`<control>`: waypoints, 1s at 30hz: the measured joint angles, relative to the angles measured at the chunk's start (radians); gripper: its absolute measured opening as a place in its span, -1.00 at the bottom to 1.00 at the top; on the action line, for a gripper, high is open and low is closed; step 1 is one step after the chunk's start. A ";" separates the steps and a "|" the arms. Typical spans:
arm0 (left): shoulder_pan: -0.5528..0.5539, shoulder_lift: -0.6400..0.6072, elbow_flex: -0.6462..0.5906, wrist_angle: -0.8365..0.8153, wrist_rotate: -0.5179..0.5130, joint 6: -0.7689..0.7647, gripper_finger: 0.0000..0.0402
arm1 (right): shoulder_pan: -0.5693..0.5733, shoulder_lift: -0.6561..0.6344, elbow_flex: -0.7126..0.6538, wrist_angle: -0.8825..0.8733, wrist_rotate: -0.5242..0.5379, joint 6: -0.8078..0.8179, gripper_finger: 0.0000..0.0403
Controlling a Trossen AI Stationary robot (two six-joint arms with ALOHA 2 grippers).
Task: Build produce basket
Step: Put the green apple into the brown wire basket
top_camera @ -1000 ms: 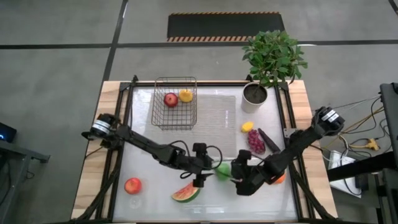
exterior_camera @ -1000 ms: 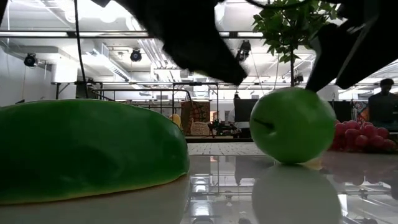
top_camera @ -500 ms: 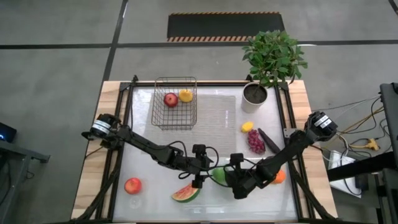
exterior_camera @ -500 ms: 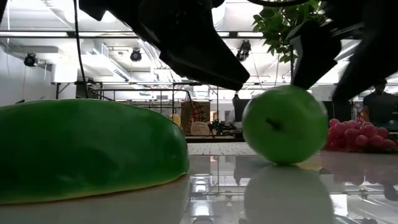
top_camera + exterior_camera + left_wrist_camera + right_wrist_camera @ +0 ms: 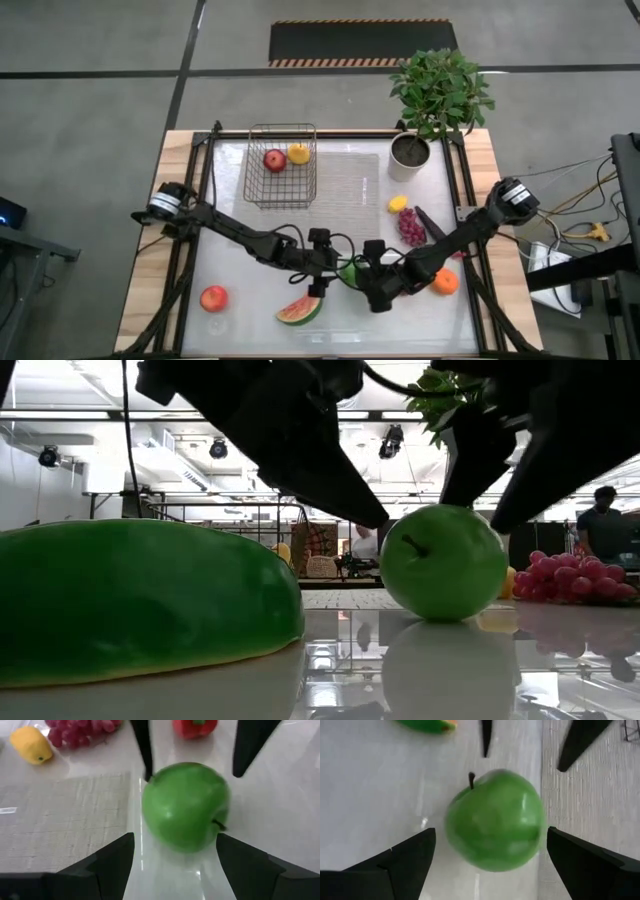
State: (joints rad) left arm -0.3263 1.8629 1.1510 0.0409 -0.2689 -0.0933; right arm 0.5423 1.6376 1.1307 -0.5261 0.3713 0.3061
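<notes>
A green apple rests on the white tabletop near the front edge, stem tilted. My left gripper reaches it from the table's left, open, one fingertip on either side of it. My right gripper comes from the right, slanting down, open as well, its fingers flanking the same apple. The wire basket stands at the far left with a red apple and a yellow fruit inside. My left gripper has a fingertip right at the apple's upper left side; I cannot tell whether it touches. My right gripper has a finger close over the apple's upper right side; whether it touches I cannot tell either. The apple sits on the table.
A watermelon slice lies just front-left of the apple, a reddish fruit farther left. An orange, grapes, an eggplant and a lemon lie to the right. A potted plant stands at the far right.
My right gripper has moved toward the table's left, up to the apple, rolling about its own axis. The apple has shifted a little toward the left and rolled, so its stem points more upward.
</notes>
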 joint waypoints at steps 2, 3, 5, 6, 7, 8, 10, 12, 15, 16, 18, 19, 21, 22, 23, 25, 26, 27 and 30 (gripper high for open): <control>0.008 0.000 -0.001 0.004 -0.004 0.000 0.32 | -0.003 0.001 -0.006 0.000 -0.003 -0.043 0.81; 0.012 0.000 -0.002 0.005 -0.011 0.000 0.32 | -0.006 0.001 -0.009 0.000 -0.005 -0.060 0.81; 0.016 0.000 -0.005 0.001 -0.027 0.002 0.32 | -0.015 0.003 -0.013 0.008 -0.004 -0.076 0.81; 0.019 0.000 -0.005 0.001 -0.028 0.002 0.32 | -0.019 0.004 -0.017 0.008 -0.005 -0.086 0.81; 0.021 0.000 -0.006 0.005 -0.029 0.002 0.32 | -0.021 0.004 -0.019 0.008 -0.005 -0.094 0.81; 0.024 0.000 -0.009 0.008 -0.029 0.002 0.32 | -0.023 0.004 -0.021 0.016 -0.006 -0.103 0.81; 0.029 0.000 -0.016 0.007 -0.029 -0.001 0.32 | -0.028 0.004 -0.026 0.028 -0.013 -0.117 0.81; 0.033 0.000 -0.027 0.018 -0.029 -0.002 0.32 | -0.031 0.004 -0.031 0.039 -0.020 -0.127 0.81; 0.035 0.000 -0.049 0.077 -0.030 -0.003 0.32 | -0.040 0.004 -0.035 0.050 -0.034 -0.140 0.81; 0.036 0.000 -0.057 0.089 -0.030 -0.003 0.32 | -0.042 0.004 -0.037 0.057 -0.035 -0.142 0.81; 0.038 0.000 -0.069 0.103 -0.031 -0.005 0.32 | -0.046 0.004 -0.041 0.068 -0.036 -0.149 0.81; 0.038 0.000 -0.072 0.108 -0.031 -0.005 0.32 | -0.047 0.004 -0.043 0.074 -0.038 -0.154 0.81; 0.038 0.000 -0.072 0.108 -0.030 -0.005 0.32 | -0.048 0.004 -0.047 0.087 -0.038 -0.173 0.81; 0.038 0.000 -0.072 0.108 -0.030 -0.005 0.32 | -0.048 0.004 -0.049 0.091 -0.038 -0.180 0.81; 0.039 0.000 -0.072 0.108 -0.030 -0.005 0.32 | -0.049 0.004 -0.049 0.093 -0.038 -0.188 0.80; 0.039 0.000 -0.072 0.108 -0.030 -0.005 0.32 | -0.054 0.004 -0.049 0.094 -0.046 -0.192 0.77; 0.040 0.000 -0.072 0.108 -0.030 -0.005 0.32 | -0.058 0.004 -0.049 0.094 -0.056 -0.191 0.74; 0.040 0.000 -0.073 0.107 -0.030 -0.005 0.32 | -0.062 0.004 -0.049 0.095 -0.069 -0.190 0.70; 0.040 0.000 -0.072 0.106 -0.030 -0.004 0.32 | -0.073 0.003 -0.049 0.096 -0.104 -0.178 0.57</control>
State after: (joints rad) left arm -0.2862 1.8626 1.0786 0.1467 -0.2989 -0.0975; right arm 0.4688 1.6402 1.0813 -0.4298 0.2669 0.1282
